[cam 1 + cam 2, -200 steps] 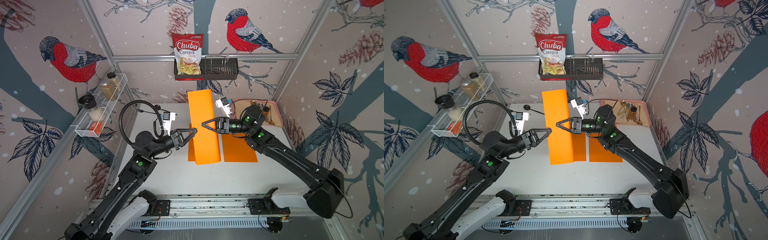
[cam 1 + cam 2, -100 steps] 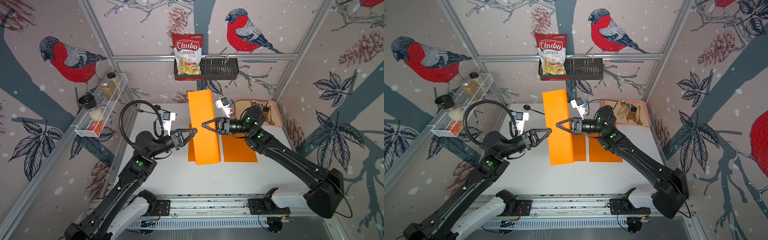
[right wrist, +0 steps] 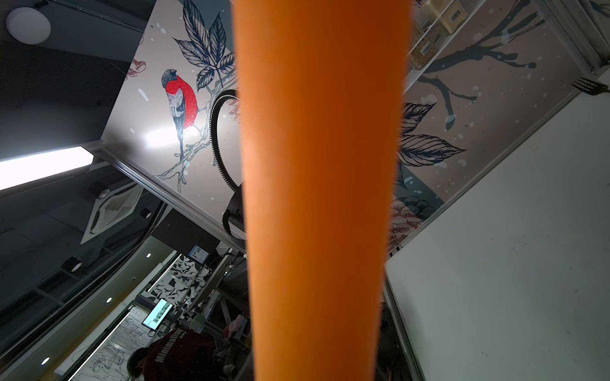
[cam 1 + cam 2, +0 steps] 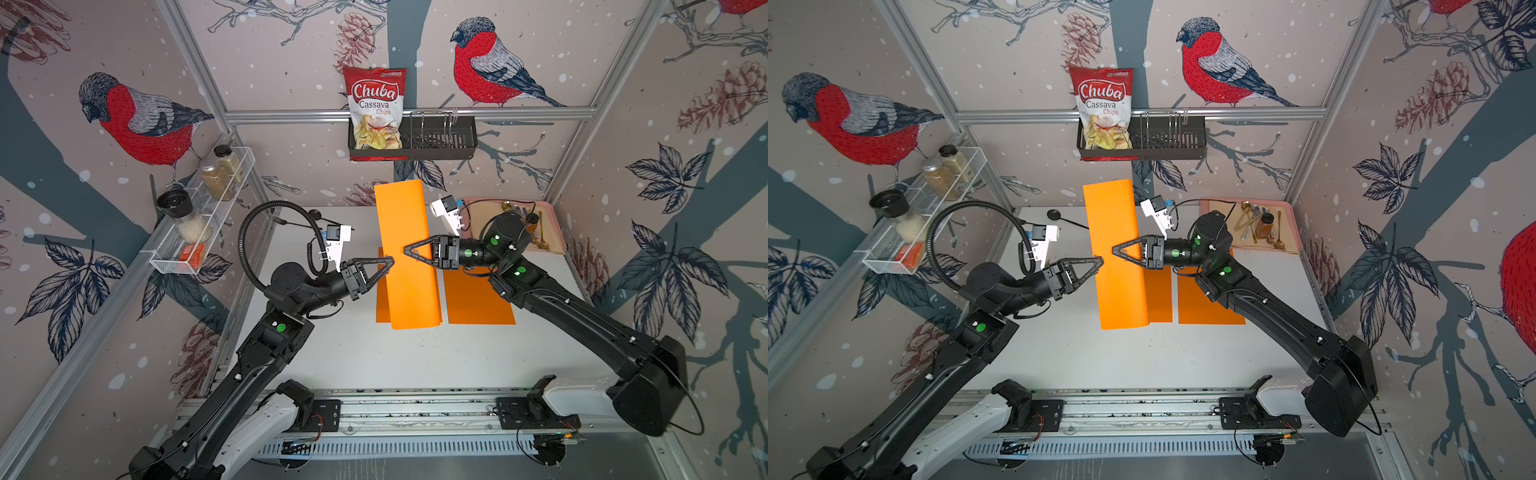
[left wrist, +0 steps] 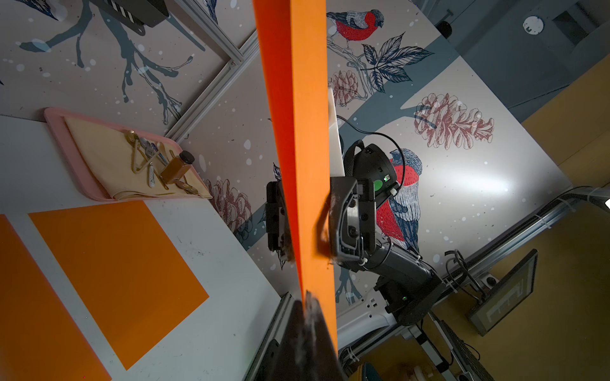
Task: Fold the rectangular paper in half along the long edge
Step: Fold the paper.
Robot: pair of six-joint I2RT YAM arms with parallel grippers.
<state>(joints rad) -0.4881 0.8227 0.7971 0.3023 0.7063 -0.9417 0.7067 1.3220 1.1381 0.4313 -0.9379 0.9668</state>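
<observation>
Paper [image 4: 405,216], orange and rectangular, is lifted off the bench [image 4: 374,361] and hangs over its middle, with its long side running from 12 o'clock to 6 o'clock in both top views. It is already bent over on itself into a narrow strip. The left wrist view shows two layers seen from the edge, and the right wrist view shows a round orange back. So I judge that the halves are together but the fold is not yet pressed sharp. The left fingers [image 4: 387,263] reach in from 9 o'clock and are clenched on the strip's edge. The right fingers [image 5: 343,217] come from 3 o'clock and grasp the strip from both sides, it seems at the rounded bend. What remains, I think, is to match the long edges, lay the strip down and flatten the crease. Two other orange sheets [image 4: 478,299] lie flat on the bench, one at 3 o'clock, one partly under the strip. Compared with one second ago, the left fingers have closed fully; arms and paper stand almost unchanged.
</observation>
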